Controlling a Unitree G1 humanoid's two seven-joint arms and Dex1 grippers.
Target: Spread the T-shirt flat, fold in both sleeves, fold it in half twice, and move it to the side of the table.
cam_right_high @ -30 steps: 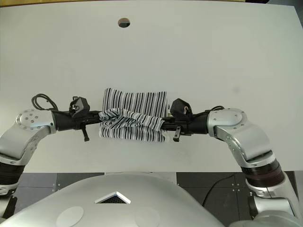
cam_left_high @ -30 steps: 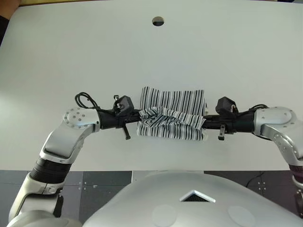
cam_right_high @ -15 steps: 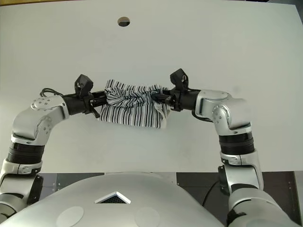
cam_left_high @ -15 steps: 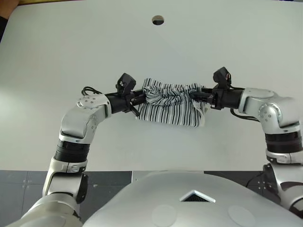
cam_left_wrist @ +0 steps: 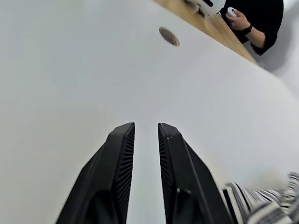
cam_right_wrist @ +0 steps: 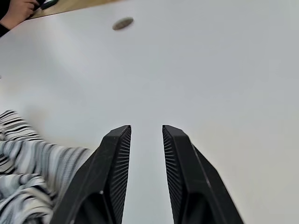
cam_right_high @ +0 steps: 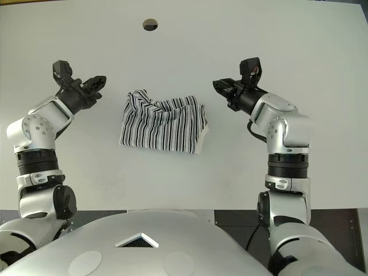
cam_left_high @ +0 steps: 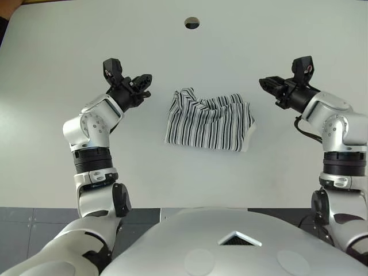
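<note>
The striped T-shirt (cam_left_high: 208,121) lies folded in a small, slightly rumpled rectangle on the white table (cam_left_high: 184,57), near its middle. My left gripper (cam_left_high: 147,85) is raised off to the shirt's left, open and empty, fingers pointing past the shirt's far side. My right gripper (cam_left_high: 268,89) is raised off to the shirt's right, also open and empty. In the left wrist view the gripper (cam_left_wrist: 146,125) points over bare table, with a corner of the shirt (cam_left_wrist: 261,205) beside it. In the right wrist view the gripper (cam_right_wrist: 146,127) has the shirt (cam_right_wrist: 32,163) to one side.
A round cable hole (cam_left_high: 192,23) sits in the table at the far middle. The table's front edge (cam_left_high: 184,206) runs close below the shirt. Bare tabletop spreads to the left, right and far side of the shirt.
Both grippers carried the shirt's near edge away from me over the rest, let go, and swung outward and upward. The shirt now lies folded and free.
</note>
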